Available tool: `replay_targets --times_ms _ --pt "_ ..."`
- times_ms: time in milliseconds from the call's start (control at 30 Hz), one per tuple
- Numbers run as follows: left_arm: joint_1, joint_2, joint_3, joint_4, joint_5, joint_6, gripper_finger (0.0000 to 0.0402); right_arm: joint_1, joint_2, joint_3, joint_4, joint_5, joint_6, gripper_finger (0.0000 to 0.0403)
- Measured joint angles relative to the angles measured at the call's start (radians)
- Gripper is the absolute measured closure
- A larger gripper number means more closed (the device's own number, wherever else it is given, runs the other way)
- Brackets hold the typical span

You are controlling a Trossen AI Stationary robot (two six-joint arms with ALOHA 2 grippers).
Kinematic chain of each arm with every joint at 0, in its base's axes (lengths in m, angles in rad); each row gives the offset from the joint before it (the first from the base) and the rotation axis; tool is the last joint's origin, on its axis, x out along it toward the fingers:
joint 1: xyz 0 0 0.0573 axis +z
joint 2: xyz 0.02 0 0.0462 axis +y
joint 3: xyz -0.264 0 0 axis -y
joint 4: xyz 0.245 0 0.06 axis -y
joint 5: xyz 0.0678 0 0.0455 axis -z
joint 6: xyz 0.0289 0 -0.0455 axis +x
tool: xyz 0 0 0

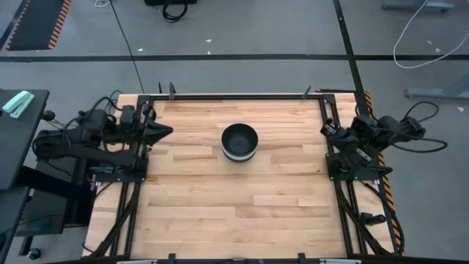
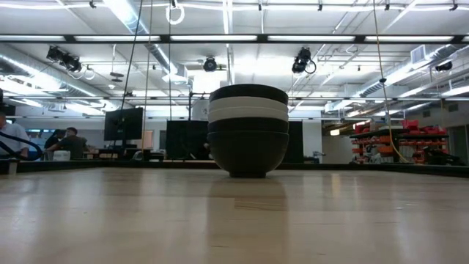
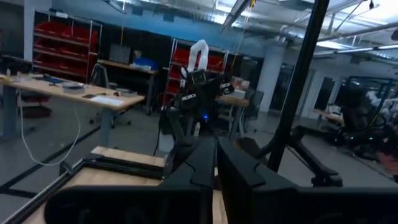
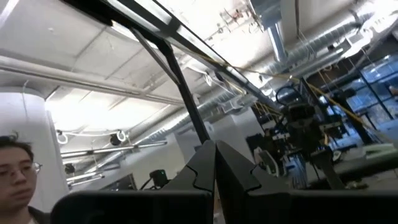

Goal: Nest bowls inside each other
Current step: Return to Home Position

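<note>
The bowls stand as one nested stack (image 1: 239, 141) in the middle of the table, toward its far edge. In the low view the stack (image 2: 248, 130) rests by the foot of its black bottom bowl on the wood, with black and white rims showing one above another and a black bowl on top. My left gripper (image 1: 167, 131) is drawn back at the table's left edge, fingers shut (image 3: 216, 163) and pointing toward the stack. My right gripper (image 1: 325, 129) is parked at the right edge, shut (image 4: 215, 163) and tipped upward. Neither touches a bowl.
Black rails frame the table's left (image 1: 139, 176), right (image 1: 338, 183) and far (image 1: 234, 95) edges. Bare wood (image 1: 234, 205) lies all round the stack. A person (image 4: 15, 171) shows in the room beyond, and others sit far off (image 2: 66, 139).
</note>
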Motion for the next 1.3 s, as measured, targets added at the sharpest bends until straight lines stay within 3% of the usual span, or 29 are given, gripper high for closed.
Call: replay_targets --times_ms 367,833,1300 --pt "0.000 -0.050 0.000 -0.108 0.000 -0.020 0.0363 0.000 -0.083 0.000 -0.053 0.000 -0.007 0.0385" --pt "0.000 -0.177 0.000 -0.190 0.000 -0.027 0.0378 0.000 -0.097 0.000 -0.074 0.000 0.026 0.0385" --pt "0.000 -0.291 0.000 -0.250 -0.012 -0.025 0.0370 0.000 -0.207 0.000 -0.122 0.000 0.012 0.0385"
